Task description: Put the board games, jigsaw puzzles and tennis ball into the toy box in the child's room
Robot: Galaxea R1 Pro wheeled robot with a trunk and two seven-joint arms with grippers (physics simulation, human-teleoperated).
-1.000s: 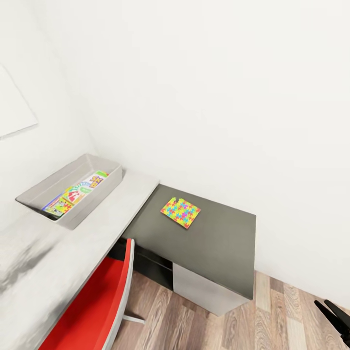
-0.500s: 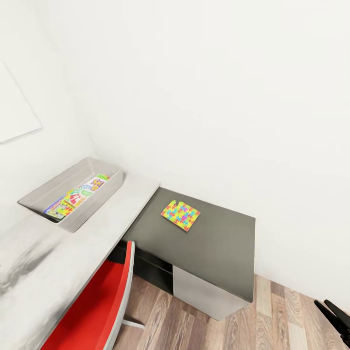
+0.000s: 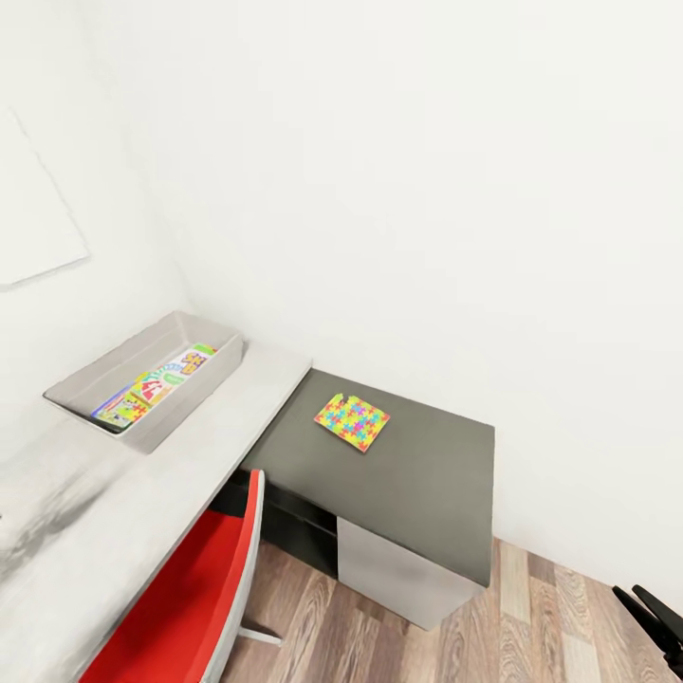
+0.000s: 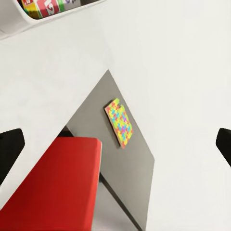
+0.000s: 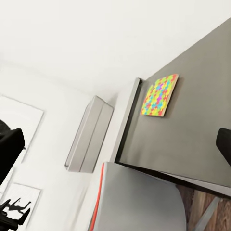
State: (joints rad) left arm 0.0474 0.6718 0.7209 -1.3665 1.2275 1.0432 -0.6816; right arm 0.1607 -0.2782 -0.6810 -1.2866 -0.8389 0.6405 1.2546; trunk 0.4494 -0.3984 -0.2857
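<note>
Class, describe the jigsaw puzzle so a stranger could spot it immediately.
Find the L-shaped table against the white wall. On its lower dark grey top lies the jigsaw puzzle, flat. It is a thin squarish slab in a yellow, orange, green and pink mosaic, apart from the toy box.

A red chair (image 3: 194, 598) with a grey edge is tucked in close. The floor (image 3: 550, 626) is brown wood planks. The wall (image 3: 427, 190) is plain white, with a white board (image 3: 33, 213) on it.
</note>
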